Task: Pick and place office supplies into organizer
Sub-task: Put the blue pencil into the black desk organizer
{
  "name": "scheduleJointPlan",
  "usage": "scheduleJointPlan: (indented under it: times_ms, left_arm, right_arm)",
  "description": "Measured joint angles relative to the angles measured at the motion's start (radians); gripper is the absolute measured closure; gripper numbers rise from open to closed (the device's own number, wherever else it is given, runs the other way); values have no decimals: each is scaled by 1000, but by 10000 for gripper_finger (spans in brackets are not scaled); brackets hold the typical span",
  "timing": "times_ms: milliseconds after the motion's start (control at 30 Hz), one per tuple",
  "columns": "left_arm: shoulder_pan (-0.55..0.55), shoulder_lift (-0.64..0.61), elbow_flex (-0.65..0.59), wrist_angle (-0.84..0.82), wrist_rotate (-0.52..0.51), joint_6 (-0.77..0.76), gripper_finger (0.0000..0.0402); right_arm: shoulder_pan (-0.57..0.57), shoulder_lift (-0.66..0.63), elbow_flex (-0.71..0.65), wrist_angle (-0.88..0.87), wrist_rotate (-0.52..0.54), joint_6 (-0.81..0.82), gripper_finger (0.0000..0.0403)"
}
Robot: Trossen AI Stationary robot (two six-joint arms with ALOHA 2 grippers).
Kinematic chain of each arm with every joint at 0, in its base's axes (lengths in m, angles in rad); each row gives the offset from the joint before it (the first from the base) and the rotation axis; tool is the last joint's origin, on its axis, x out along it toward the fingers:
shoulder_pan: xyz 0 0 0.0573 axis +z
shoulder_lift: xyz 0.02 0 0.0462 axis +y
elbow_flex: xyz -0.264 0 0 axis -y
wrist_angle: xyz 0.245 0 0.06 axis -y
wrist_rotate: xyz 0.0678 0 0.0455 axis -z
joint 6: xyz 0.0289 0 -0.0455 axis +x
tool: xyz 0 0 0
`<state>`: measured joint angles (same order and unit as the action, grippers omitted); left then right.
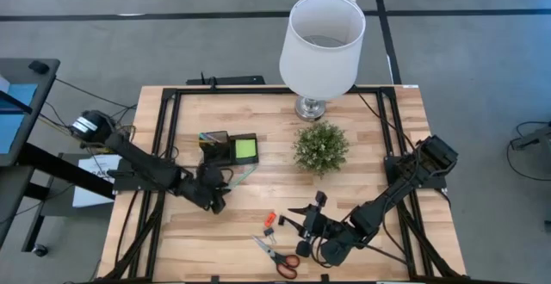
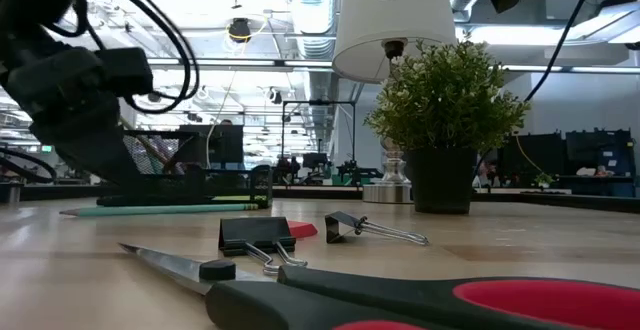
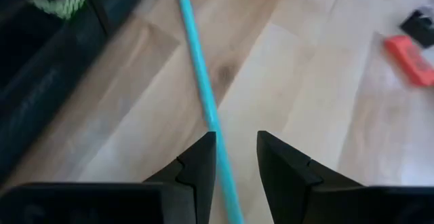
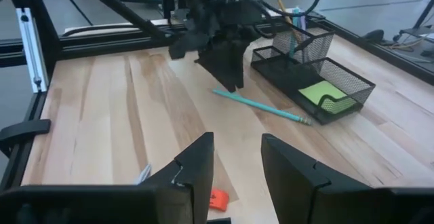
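A teal pencil [image 1: 244,176] lies flat on the table in front of the black organizer [image 1: 229,149]; it also shows in the right wrist view [image 4: 261,104]. My left gripper [image 3: 234,157] is open and low over the pencil's [image 3: 203,95] near end, one finger on each side of it. The lime-green sticky pad [image 4: 324,94] lies in the organizer's low tray, and a pencil and pens [image 4: 290,17] stand in its tall compartment. My right gripper [image 4: 234,166] is open and empty above the table near the red-handled scissors [image 1: 277,255], an orange clip [image 1: 269,219] and a black clip [image 1: 320,200].
A green potted plant [image 1: 321,146] and a white-shaded lamp [image 1: 321,39] stand at the back centre-right. In the low view the scissors [image 2: 420,300] and black clips [image 2: 258,236] lie near the front. Bare wood lies at the front left.
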<state>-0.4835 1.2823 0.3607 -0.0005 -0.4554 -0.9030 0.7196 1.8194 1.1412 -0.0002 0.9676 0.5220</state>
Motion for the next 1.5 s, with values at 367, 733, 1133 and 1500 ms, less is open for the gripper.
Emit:
scheduleJointPlan:
  times_ms: [367, 733, 1133, 1500]
  left_arm:
    - [-151, 466, 169, 0, -377, -263, 301]
    - [-235, 596, 222, -15, -523, -359, 301]
    - [-254, 601, 221, -37, -545, -487, 301]
    - [-287, 607, 219, -12, -552, -539, 301]
  right_arm:
    - [13, 0, 0, 0, 2, 0, 285]
    - [24, 0, 0, -25, 0, 0, 285]
    - [25, 0, 0, -83, 1, -19, 285]
    - [-31, 0, 0, -96, 1, -88, 285]
